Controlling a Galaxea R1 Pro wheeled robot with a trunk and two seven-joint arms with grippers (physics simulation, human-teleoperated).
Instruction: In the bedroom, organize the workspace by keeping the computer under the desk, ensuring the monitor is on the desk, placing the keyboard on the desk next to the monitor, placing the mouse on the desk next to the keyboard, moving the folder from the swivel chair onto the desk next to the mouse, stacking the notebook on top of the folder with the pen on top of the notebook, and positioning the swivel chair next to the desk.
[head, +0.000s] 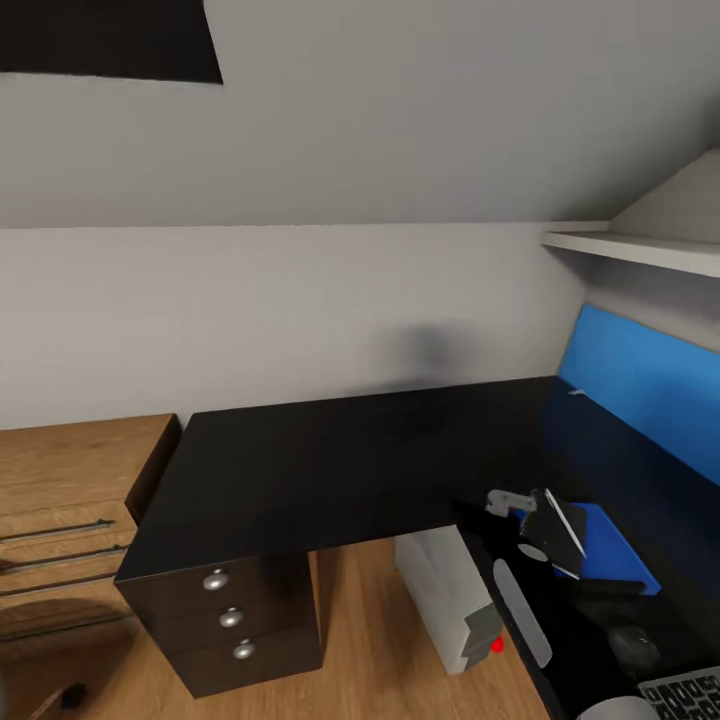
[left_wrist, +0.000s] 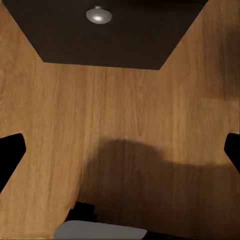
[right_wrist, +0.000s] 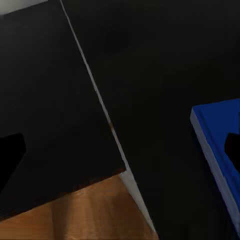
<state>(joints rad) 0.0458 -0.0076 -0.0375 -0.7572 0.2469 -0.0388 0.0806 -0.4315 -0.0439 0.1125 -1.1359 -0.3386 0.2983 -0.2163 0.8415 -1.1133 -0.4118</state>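
Observation:
The black desk (head: 330, 460) fills the head view, and the light-grey computer (head: 440, 600) stands under its inner corner. A blue folder (head: 615, 555) lies on the desk at the right. The dark-grey notebook (head: 563, 522) with white edges sits tilted at the folder's left edge, right against my right gripper (head: 532, 530). In the right wrist view that gripper (right_wrist: 120, 152) is open above the desk (right_wrist: 165, 75), with the folder (right_wrist: 220, 145) beside one fingertip. The mouse (head: 635, 640) and keyboard (head: 685, 692) lie nearer. A thin pale pen (head: 577, 391) lies far back. My left gripper (left_wrist: 120, 155) hangs open over the floor. Monitor and most of the swivel chair are out of view.
A black three-drawer unit (head: 230, 620) carries the desk's left end, and its knob (left_wrist: 98, 15) shows in the left wrist view. Low wooden shelving (head: 70, 500) stands left of it. A blue back panel (head: 650, 380) and a white shelf (head: 640, 248) line the right wall.

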